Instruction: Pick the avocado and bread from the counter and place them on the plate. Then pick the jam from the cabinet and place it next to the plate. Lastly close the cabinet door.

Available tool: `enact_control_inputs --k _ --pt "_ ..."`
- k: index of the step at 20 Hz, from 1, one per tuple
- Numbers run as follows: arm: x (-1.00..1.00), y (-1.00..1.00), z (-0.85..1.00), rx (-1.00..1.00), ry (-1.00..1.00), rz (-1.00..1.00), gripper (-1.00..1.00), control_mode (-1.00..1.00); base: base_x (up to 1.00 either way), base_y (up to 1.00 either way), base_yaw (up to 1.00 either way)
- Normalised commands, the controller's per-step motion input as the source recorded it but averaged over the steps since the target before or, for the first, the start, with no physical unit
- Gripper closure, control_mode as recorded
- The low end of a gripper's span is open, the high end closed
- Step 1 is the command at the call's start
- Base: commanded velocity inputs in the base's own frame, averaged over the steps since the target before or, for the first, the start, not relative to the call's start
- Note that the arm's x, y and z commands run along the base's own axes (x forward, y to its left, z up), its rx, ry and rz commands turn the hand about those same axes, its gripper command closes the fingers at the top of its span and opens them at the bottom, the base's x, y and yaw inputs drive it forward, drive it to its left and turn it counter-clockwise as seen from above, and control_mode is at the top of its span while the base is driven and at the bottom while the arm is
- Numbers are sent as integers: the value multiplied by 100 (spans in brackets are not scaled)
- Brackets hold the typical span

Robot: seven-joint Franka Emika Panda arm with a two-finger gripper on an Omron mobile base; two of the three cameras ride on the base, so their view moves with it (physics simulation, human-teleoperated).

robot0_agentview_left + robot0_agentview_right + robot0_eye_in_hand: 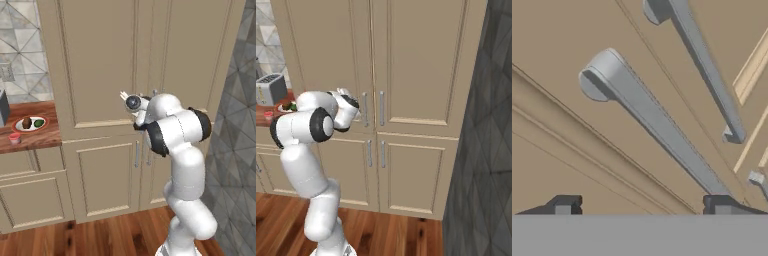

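1. Directly ahead, the cabinet (100, 60) rises tall and beige, both upper doors flush and shut, with two short panelled doors below.
2. Next, the white arm stands in front of it, rising from the floor, bent sharply at the elbow, with the forearm reaching toward the seam between the upper doors.
3. At that seam, the cabinet door (331, 55) on the left of the pair lies closed, its handle (647, 115) running diagonally across the hand view, close to the camera; the neighbouring door's handle (704, 65) lies parallel beside it.
4. To the left, the counter (30, 137) of reddish-brown wood sits above beige drawers, with a toaster (271, 89) at the back.
5. On that counter, the plate (30, 124) carries the bread (26, 123) and the avocado (38, 122) side by side.
6. Just in front of the plate, the jam (15, 138) stands on the counter, near the rim but apart from it.
7. Finally, the gripper (642, 206) points at the door face; its dark fingertips (564, 205) stand wide apart with nothing between them, the right one beside the lower end of the near handle.
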Motion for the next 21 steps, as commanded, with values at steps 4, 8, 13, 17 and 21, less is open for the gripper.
enact_control_inputs --k 4,8,13,17,21 --pt "52 -44 0 1 0 23 -100 -100 0 0 0" --pt "27 -27 0 0 0 19 -100 -100 0 0 0" --pt "8 -9 0 0 0 14 -100 -100 0 0 0" --pt "-9 -25 0 0 0 19 -100 -100 0 0 0" --pt "-73 -15 0 0 -1 30 -100 -100 0 0 0"
